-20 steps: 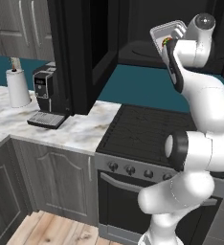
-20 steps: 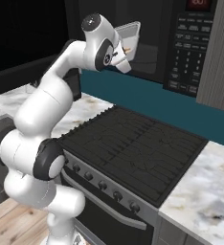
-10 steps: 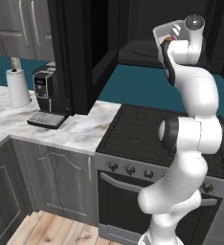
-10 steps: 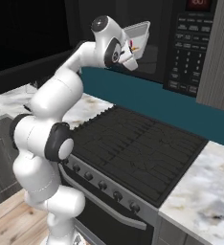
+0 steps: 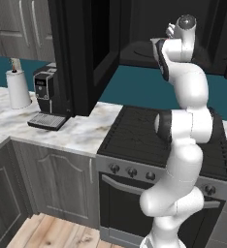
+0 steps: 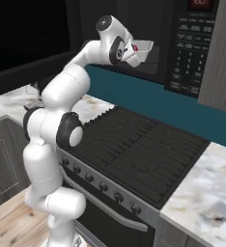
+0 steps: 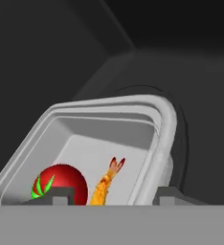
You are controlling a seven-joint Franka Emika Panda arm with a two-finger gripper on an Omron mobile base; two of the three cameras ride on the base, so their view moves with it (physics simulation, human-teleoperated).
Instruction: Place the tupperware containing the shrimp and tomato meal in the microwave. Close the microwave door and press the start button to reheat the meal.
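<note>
tupperware inside microwave, walls near

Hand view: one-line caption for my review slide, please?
Tupperware holding a tomato and shrimp, tilted inside the microwave above the turntable.

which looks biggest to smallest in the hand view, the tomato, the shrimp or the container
1. container, by far the largest
2. tomato
3. shrimp, thinnest and smallest

Tomato and shrimp are partly cut off at the bottom, but the order looks clear.
</note>
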